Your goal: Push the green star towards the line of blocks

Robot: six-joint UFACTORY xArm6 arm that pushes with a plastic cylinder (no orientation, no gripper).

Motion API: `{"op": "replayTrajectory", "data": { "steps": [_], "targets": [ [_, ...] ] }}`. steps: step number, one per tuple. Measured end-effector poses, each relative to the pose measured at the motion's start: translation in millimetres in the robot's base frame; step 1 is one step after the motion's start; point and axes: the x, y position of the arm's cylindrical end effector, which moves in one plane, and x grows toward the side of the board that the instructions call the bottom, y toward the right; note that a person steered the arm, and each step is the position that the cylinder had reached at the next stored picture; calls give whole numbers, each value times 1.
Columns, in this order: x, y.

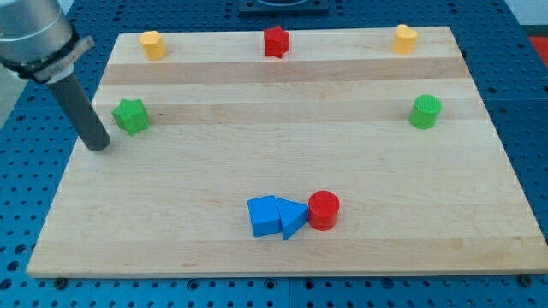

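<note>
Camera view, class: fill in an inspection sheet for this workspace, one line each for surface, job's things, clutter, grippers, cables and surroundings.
Surface: wooden board, flat, unmarked.
Job's things: green star near the view's left edge; line of blue cube, blue triangle and red cylinder at the view's bottom centre.
Clutter: two yellow blocks and red star along the top; green cylinder at right.
Grippers: one; my tip sits just left of and below the green star.
Cables: nothing seen.
Surroundings: blue perforated table.
</note>
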Motion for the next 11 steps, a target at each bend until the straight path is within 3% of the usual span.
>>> {"op": "replayTrajectory", "data": {
  "steps": [2,4,7,9,11],
  "targets": [
    [-43,-2],
    [-43,59],
    [-27,160],
    [34,182],
    [47,177]
  ]
}}
